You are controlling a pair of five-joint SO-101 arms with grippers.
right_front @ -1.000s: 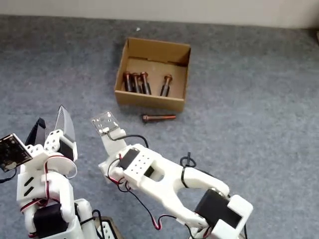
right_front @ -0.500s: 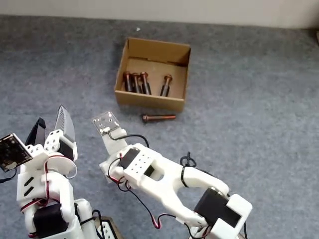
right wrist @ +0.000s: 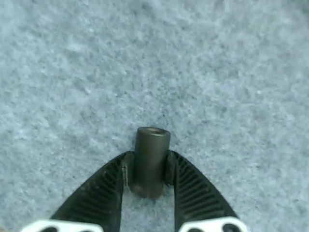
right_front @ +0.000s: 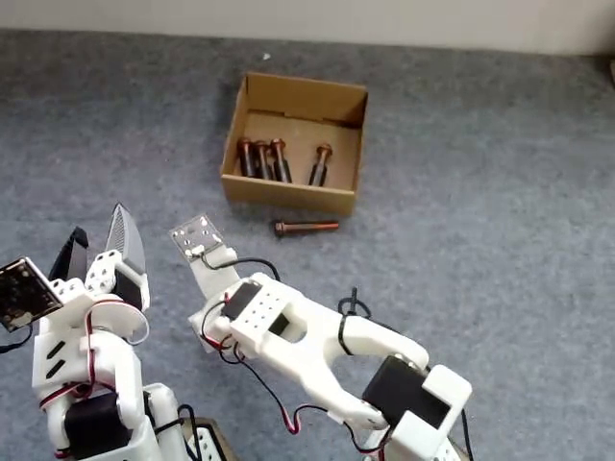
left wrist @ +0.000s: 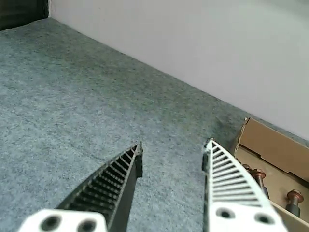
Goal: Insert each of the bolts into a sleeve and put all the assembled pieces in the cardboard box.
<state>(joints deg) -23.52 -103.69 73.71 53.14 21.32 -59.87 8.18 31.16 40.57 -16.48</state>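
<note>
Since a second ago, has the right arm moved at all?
Yes: the right arm has edged slightly toward the left arm, away from the loose bolt.

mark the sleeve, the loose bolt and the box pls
sleeve (right wrist: 152,159): right wrist view, on its side wall.
loose bolt (right_front: 307,228): high view, mid-shaft.
box (right_front: 288,196): high view, on the outer wall facing the arms.

I read the left gripper fingers spread apart; the right gripper fingers clamp a sleeve.
</note>
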